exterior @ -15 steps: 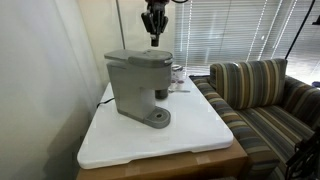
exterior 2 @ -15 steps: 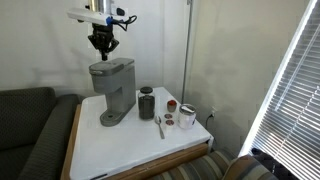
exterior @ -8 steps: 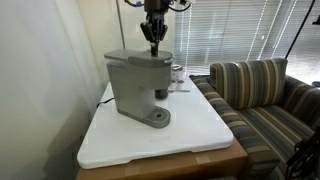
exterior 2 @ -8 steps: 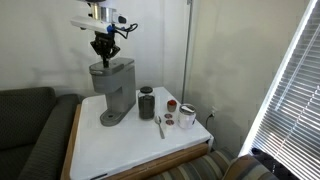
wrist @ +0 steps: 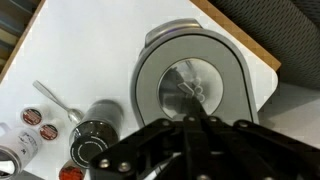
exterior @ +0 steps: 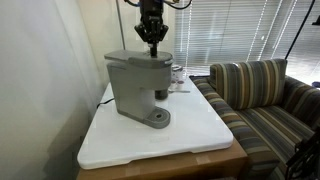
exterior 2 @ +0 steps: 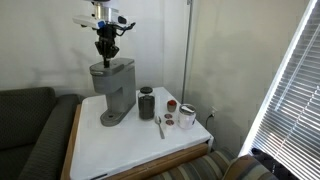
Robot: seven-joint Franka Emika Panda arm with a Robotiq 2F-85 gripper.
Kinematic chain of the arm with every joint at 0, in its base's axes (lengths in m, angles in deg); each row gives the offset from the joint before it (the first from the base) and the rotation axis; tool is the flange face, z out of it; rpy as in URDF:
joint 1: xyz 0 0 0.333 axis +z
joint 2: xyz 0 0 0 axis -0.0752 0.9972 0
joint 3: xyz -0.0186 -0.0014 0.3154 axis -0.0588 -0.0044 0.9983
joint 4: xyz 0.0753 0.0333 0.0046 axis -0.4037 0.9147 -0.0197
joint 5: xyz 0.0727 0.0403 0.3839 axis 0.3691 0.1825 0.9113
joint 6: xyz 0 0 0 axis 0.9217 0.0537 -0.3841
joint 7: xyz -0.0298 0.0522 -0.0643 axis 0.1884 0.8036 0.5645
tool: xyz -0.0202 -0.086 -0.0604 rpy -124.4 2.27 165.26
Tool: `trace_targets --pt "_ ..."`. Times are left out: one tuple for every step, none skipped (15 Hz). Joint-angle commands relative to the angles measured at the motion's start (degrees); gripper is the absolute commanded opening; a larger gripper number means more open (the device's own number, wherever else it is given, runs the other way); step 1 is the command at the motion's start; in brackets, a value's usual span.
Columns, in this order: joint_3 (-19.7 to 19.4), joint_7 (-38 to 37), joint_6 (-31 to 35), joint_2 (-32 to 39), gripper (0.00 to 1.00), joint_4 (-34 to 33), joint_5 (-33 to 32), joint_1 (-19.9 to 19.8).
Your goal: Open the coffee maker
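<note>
And here's the coffee maker [exterior: 138,85], the big grey box at the back of the white desk [exterior: 150,140], close to the wall, its round drip base facing the room. In both exterior views its flat lid lies level on the overhanging head, closed.

The tool [exterior: 152,44] hangs straight down from the arm, right over the front part of that lid. In an exterior view the tool [exterior 2: 106,57] sits just above the top of the coffee maker [exterior 2: 112,88]; whether the tips actually touch the lid, I cannot tell from here.

Now the wrist view: we look straight down on the coffee maker [wrist: 190,85], its rounded grey lid filling the middle of the picture. The tool [wrist: 194,122] comes in from the bottom edge, and its dark fingers run up to a single point, pressed together with nothing between them.

Off to the side of the machine on the desk [exterior 2: 140,145] stand a dark canister [exterior 2: 147,102] and a white cup [exterior 2: 187,117], with a spoon [exterior 2: 160,125] and a couple of small round pods [exterior 2: 169,122] lying between them, all well apart from the tool. A striped couch [exterior: 255,95] stands just beside the desk.
</note>
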Motion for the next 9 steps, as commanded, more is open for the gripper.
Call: trace_targets --pt "-1.43 -2.82 -5.45 11.39 0.0 -11.4 -1.2 1.06" --pt "-1.41 -3.04 -7.53 12.79 0.0 -13.87 -0.92 0.97" --pt "-1.32 -3.14 -9.06 13.92 0.0 -15.85 -0.56 0.76" --pt "-1.32 -3.34 -10.61 15.11 0.0 -17.93 -0.44 0.73" --pt "-1.3 -3.35 -11.94 15.89 0.0 -19.65 -0.38 0.71" --pt "-1.3 -3.38 -13.06 16.43 0.0 -21.19 -0.34 0.72" --pt "-1.34 -3.27 -14.0 16.7 0.0 -22.46 -0.45 0.8" --pt "-0.83 -2.84 -14.25 16.54 0.0 -22.91 -0.71 0.46" --pt "-0.7 -2.41 -14.49 16.17 0.0 -23.29 -0.62 0.38"
